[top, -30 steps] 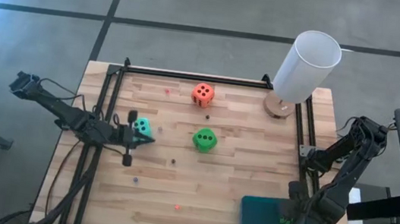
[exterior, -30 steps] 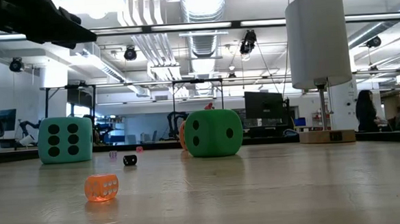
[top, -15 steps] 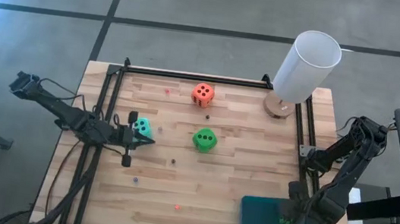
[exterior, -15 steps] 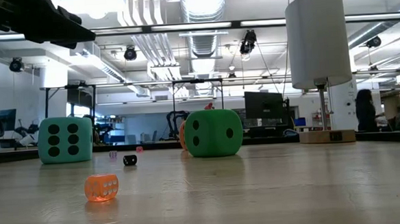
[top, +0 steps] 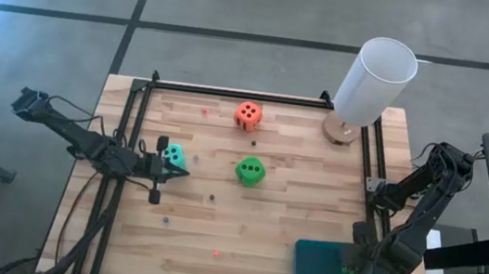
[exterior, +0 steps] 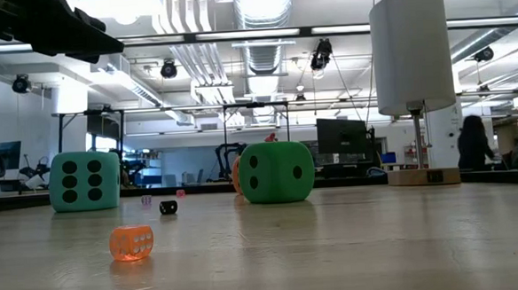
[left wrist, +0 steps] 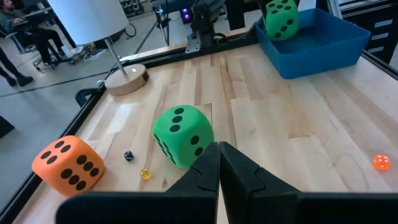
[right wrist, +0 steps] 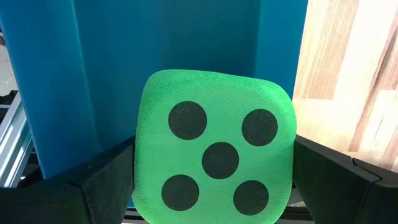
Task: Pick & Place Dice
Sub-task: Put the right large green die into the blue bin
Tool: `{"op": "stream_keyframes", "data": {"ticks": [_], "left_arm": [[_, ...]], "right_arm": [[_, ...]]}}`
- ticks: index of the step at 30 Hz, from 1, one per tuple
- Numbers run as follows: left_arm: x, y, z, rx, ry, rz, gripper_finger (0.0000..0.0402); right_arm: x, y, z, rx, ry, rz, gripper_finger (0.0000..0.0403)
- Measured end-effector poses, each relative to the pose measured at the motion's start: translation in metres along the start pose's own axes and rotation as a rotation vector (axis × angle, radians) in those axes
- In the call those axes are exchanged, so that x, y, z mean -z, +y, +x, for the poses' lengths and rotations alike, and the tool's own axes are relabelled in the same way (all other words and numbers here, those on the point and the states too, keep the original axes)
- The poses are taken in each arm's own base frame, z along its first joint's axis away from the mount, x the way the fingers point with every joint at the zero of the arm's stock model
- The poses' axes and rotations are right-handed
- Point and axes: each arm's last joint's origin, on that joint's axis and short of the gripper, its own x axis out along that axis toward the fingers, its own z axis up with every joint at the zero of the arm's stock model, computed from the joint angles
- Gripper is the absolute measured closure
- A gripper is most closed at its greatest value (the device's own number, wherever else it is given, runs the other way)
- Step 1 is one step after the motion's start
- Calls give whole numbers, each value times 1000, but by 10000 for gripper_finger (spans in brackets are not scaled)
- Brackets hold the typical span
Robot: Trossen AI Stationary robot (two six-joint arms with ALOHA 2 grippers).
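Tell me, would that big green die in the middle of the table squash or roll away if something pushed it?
Probably it would give a little: the green die has rounded corners and a matte, foam-like skin. It likely weighs little for its bulk. Resting flat on the wooden table, it would sooner slide or tumble one face than roll off.
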Motion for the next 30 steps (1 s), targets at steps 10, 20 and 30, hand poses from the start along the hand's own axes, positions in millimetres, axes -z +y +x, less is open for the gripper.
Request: {"op": "stream_keyframes", "data": {"ticks": [10,20,30], "left_arm": [[0,0,0,0,0,0,391],[0,0,0,0,0,0,391],[0,0,0,0,0,0,391]], "right_arm": [[0,0,0,-1,-1,0,34],[0,0,0,-4,2,0,34],[0,1,0,-10,0,38,34]]}}
